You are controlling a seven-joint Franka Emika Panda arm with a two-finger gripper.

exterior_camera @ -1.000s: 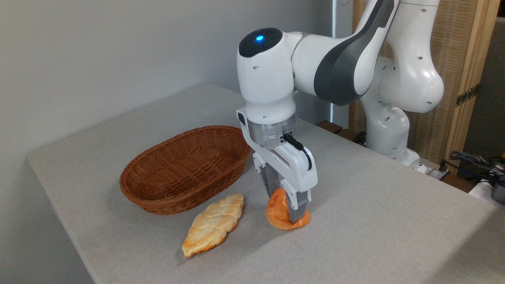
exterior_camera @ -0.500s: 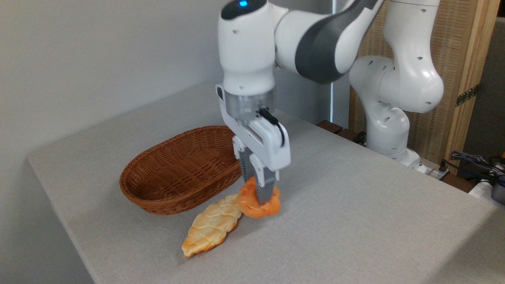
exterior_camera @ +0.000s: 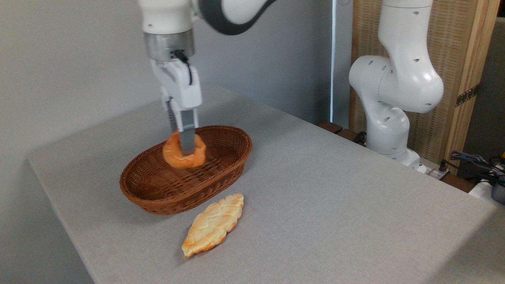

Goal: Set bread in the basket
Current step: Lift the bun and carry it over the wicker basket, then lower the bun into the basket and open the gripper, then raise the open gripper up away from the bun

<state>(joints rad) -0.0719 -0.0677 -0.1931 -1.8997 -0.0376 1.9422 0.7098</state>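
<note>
We see the end effector [exterior_camera: 184,148] pinching the bun [exterior_camera: 184,151] between its two fingers, holding it in the air above the open basket [exterior_camera: 165,195]. The bun hangs over the basket's middle, clear of its floor. The basket sits on the grey counter [exterior_camera: 335,197]. A pale braided loaf [exterior_camera: 213,225] lies on the counter just in front of the basket.

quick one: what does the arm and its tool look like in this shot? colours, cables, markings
The arm is glossy white with rounded joint housings, small round dimples in the shell and a dark grey band on the upper link. At the wrist sits a silver-grey metallic ring with a short black cable looping down to the tool's white body. The tool ends in two slim grey fingers. No logos or text are legible.
</note>
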